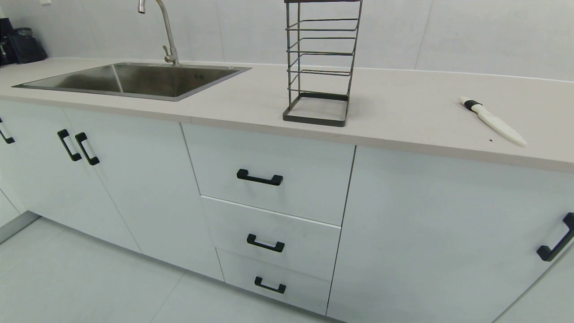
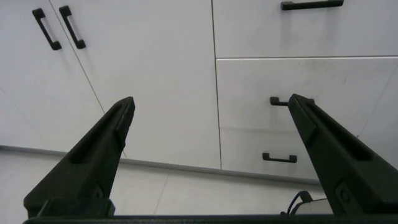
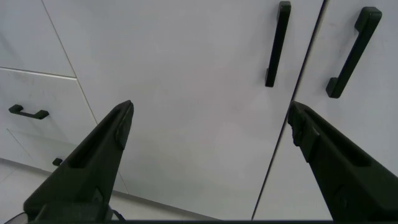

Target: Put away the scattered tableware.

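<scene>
**Entry: both tools idle, one utensil out on the desk**

State. Left tool (image 2: 211, 102): fingers spread wide, nothing between them, facing the drawer fronts. Right tool (image 3: 211, 107): likewise released and empty, facing the cabinet doors. Both seem to sit low, in front of the cabinets, well apart from the task's thing.

Task's thing. A white utensil (image 1: 492, 121) with a black band, knife-shaped by its taper, lies flat on the desk (image 1: 403, 103). It is at about 3 o'clock from the wire rack (image 1: 320, 67), with its tapered end near the desk's front edge. The sink (image 1: 112, 93) and faucet (image 1: 163, 31) lie at 9 o'clock from the rack. The drawer stack, with its top handle (image 1: 259, 177), is at 6 o'clock.

Risks (judgement).
- The utensil lies flat and looks slim, so a pinch from above may skid it toward the front edge and off the desk.
- A tool coming up from below desk level could clip the desk's front lip or a drawer handle.
- The rack looks tall, light and narrow, so pushing the utensil in sideways could tip or slide it.
- If the tapered end is a blade, gripping there risks slip; the banded end looks safer.

Writing. No label is legible. The small dark marks on the sink's inner wall are too small to read.
</scene>
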Robot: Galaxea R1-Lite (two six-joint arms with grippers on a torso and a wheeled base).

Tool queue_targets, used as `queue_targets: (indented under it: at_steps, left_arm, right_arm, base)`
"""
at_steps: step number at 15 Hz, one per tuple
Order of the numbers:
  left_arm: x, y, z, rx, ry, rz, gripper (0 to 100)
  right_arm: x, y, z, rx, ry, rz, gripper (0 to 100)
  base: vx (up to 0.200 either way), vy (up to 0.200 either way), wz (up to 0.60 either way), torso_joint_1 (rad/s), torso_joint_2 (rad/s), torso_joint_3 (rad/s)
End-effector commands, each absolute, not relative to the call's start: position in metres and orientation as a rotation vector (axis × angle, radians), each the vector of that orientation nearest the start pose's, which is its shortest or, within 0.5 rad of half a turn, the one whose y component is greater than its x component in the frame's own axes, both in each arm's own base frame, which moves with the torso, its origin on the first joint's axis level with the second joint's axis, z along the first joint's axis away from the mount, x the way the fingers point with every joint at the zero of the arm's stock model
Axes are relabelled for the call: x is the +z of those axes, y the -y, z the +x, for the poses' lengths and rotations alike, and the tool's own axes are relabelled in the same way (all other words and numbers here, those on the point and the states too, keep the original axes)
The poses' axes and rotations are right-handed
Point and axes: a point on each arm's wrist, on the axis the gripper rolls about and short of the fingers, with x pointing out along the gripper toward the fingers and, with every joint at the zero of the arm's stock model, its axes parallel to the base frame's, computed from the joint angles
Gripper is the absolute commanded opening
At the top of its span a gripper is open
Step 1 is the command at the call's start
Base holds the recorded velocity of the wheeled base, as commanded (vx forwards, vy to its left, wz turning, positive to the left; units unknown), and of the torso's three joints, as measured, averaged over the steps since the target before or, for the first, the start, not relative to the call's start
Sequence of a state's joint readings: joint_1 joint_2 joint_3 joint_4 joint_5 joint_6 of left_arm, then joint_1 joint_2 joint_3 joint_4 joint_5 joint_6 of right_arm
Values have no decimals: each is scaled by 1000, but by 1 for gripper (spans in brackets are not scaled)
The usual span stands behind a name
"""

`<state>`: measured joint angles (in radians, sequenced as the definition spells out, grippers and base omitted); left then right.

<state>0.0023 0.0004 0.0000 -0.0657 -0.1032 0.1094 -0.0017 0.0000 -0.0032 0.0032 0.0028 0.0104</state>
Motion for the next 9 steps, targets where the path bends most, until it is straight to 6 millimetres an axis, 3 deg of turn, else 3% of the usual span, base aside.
queue_targets:
  at_steps: [1,8,9]
  left_arm:
    - [80,2,-23,-90,49,102,100]
    - [76,2,-23,-69,0,0,100]
    - [76,2,-23,-69,0,2,100]
  right_arm:
    - [76,0,-23,2,0,11,100]
    - [76,0,-23,2,0,9,100]
    - [76,0,-23,2,0,11,100]
  base:
    - [0,0,0,0,0,0]
    - [0,0,0,0,0,0]
    - [0,0,-600,2,-2,2]
